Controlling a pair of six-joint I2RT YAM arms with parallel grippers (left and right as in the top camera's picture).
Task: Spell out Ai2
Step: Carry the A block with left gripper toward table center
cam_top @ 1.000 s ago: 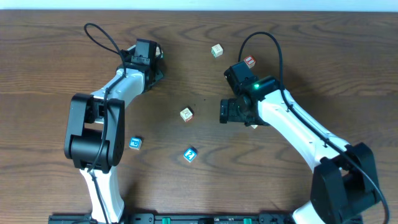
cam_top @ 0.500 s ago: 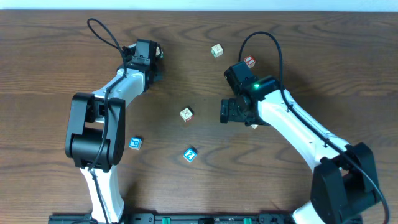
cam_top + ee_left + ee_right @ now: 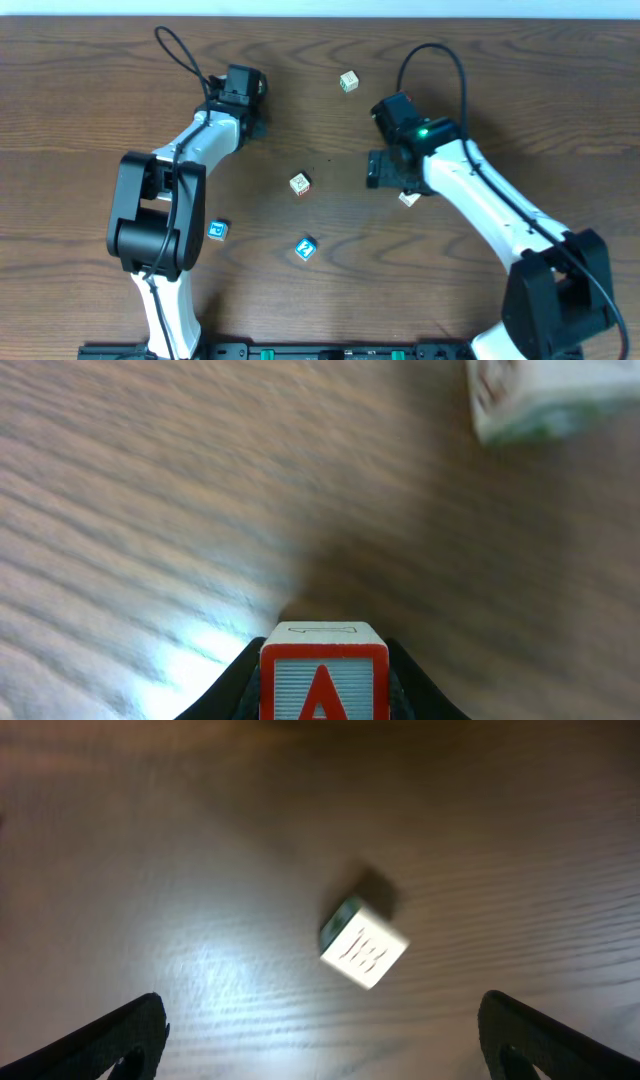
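Note:
My left gripper (image 3: 247,97) is at the back left, shut on a red-framed letter A block (image 3: 323,685) that fills the bottom of the left wrist view; in the overhead view the gripper hides it. My right gripper (image 3: 384,170) is open and empty, right of centre. A white block with a green side (image 3: 363,945) lies on the table ahead of its spread fingers (image 3: 320,1035). A blue 2 block (image 3: 306,248) lies at the front centre. I cannot pick out a letter i block.
Other loose blocks: one at centre (image 3: 300,184), one at back centre (image 3: 348,81), a blue one at front left (image 3: 216,230), a white one partly under the right arm (image 3: 409,198). A blurred white-green block (image 3: 550,395) lies ahead of the left gripper.
My right arm has moved back and to the right, and now covers the red block that showed behind it. My left gripper has shifted slightly right, still holding the A block.

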